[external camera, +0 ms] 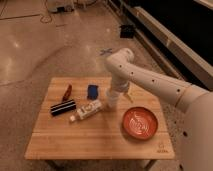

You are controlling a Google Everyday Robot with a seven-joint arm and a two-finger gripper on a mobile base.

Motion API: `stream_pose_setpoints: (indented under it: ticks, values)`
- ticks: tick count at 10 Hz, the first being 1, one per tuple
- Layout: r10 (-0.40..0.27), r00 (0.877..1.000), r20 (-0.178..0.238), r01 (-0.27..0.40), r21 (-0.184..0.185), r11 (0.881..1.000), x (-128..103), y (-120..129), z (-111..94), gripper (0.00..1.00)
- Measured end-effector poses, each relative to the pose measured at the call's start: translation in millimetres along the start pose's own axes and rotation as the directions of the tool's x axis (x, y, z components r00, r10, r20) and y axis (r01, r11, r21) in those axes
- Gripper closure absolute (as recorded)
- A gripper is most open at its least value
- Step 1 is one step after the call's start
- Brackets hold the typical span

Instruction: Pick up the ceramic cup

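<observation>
The ceramic cup [112,104] is a small pale cup standing near the middle of the wooden table [100,142], just right of the lying white bottle. My gripper [114,95] hangs at the end of the white arm, straight down over the cup and right at its top. The wrist hides the cup's rim, so I cannot see whether the gripper touches it.
A white labelled bottle [86,111] lies left of the cup. A black cylinder [63,107] and a red object [66,91] lie further left, and a blue object [92,91] lies behind the bottle. The wide orange-red bowl [141,123] sits to the right. The floor surrounds the table.
</observation>
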Motion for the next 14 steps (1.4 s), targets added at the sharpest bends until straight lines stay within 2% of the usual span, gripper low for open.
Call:
stream_pose_setpoints:
  ticks: [2, 3, 5, 9, 12, 14]
  values:
    - [-0.011, 1.000, -0.008, 0.011, 0.013, 1.000, 24, -14, -24, 0.20]
    - [-0.014, 1.000, -0.006, 0.014, 0.015, 1.000, 30, -17, -28, 0.20]
    - [-0.016, 1.000, 0.011, 0.015, 0.014, 1.000, 28, -15, -22, 0.20]
    - [-0.032, 0.998, 0.047, 0.031, 0.014, 0.999, 10, -9, 18, 0.20]
    - [-0.051, 0.997, 0.050, 0.050, 0.031, 0.998, 0, -5, 49, 0.20]
    - [-0.070, 0.996, 0.046, 0.068, 0.044, 0.997, -7, -2, 87, 0.20]
